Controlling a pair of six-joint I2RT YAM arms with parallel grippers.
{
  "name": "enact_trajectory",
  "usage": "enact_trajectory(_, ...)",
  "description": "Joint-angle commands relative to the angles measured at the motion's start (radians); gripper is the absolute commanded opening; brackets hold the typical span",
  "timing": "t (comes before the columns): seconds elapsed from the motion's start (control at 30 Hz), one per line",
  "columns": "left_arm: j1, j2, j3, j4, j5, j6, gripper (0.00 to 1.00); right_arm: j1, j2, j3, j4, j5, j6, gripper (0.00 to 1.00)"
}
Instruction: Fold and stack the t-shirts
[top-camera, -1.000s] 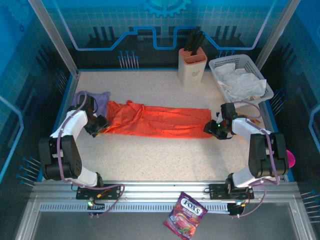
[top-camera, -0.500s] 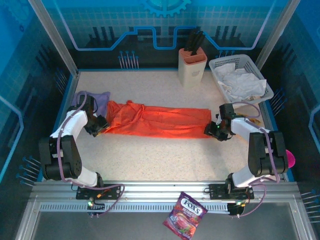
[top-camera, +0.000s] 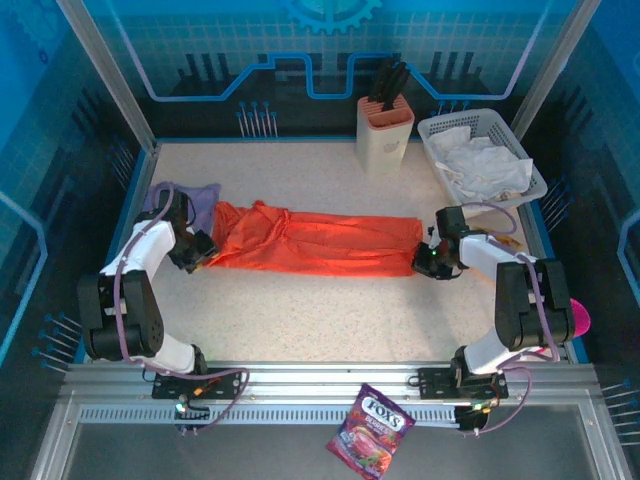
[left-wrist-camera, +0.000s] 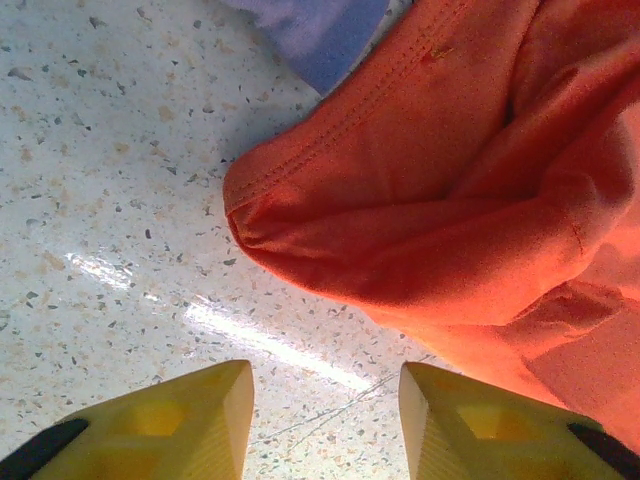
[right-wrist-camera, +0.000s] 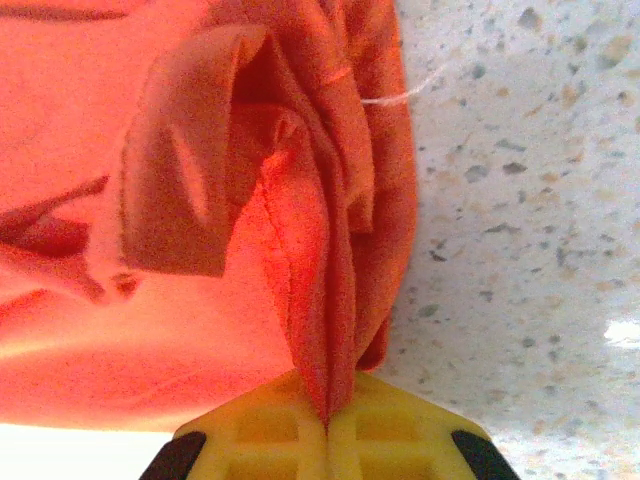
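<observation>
The orange-red t-shirt (top-camera: 315, 242) lies stretched in a long band across the middle of the table. My right gripper (top-camera: 424, 258) is shut on its right end, and a bunched fold of orange cloth (right-wrist-camera: 330, 250) is pinched between the yellow fingers (right-wrist-camera: 270, 430). My left gripper (top-camera: 200, 255) stands open at the shirt's left end, just short of a rounded hem fold (left-wrist-camera: 400, 220), with bare tabletop between its yellow fingers (left-wrist-camera: 195, 420). The lavender t-shirt (top-camera: 185, 197) lies crumpled at the far left, partly behind the left arm, and its corner (left-wrist-camera: 320, 35) shows in the left wrist view.
A beige knife block (top-camera: 385, 130) stands at the back centre. A white basket (top-camera: 478, 160) with white cloth sits at the back right. A candy bag (top-camera: 371, 419) lies on the metal rail in front of the table. A pink object (top-camera: 580, 318) is at the right edge.
My right gripper has closed on the shirt's right end, and the cloth there has bunched a little. The left arm has not moved.
</observation>
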Motion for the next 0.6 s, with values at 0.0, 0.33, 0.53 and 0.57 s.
enact_trajectory(0.0,-0.006,0.015,0.005,-0.003,0.020,0.011,0.42,-0.046,-0.023,-0.002,-0.045,0.000,-0.017,0.00)
enact_trajectory(0.33,-0.140,0.062,0.021,0.024,0.041,0.049,0.51,-0.145,-0.057,-0.029,-0.104,-0.001,-0.073,0.00)
enact_trajectory(0.53,-0.192,0.096,0.040,0.043,0.017,0.085,0.54,-0.196,-0.082,-0.035,-0.108,-0.029,-0.082,0.00)
enact_trajectory(0.57,-0.197,0.100,0.044,0.051,0.021,0.088,0.54,-0.198,-0.080,-0.034,-0.108,-0.032,-0.082,0.00)
